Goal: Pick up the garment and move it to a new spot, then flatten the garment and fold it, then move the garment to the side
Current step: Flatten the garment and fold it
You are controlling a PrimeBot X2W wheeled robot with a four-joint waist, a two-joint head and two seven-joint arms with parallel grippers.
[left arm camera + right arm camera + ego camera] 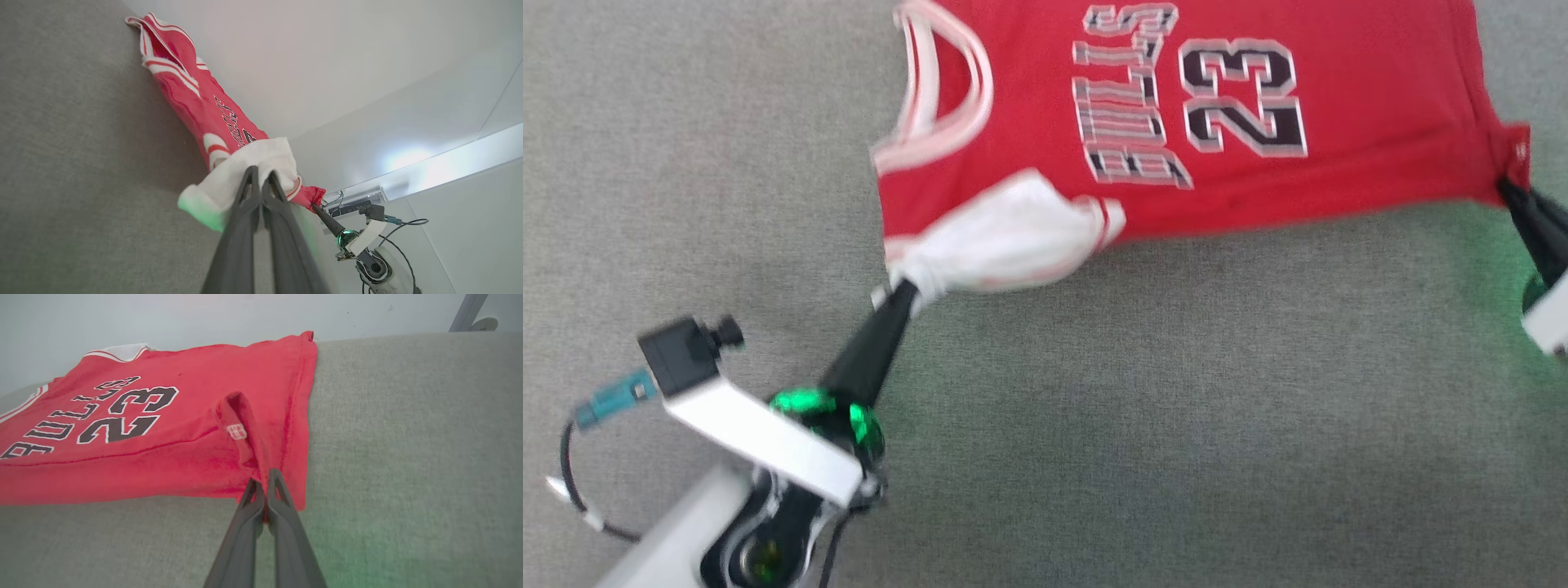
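The grey fabric-covered bench (pixel 1094 457) carries the soft red T-shirt with white sleeves and black lettering (pixel 1380 98). It is spread chest-up across the far part of the bench and drawn up a little at two holds. The left fingers (pixel 874 351) are pressed together on the bunched white sleeve (pixel 1005 237). The right fingers (pixel 1535 220) are pinched on the red hem corner (pixel 245 457), just beside a small white label (pixel 237 431). The cloth looks light and limp — it creases and sags between the holds, so it probably drags along the bench rather than moving as one sheet. Corners and seams, where trim doubles the fabric, seem the safest places to grip — a thin single layer could slip out.
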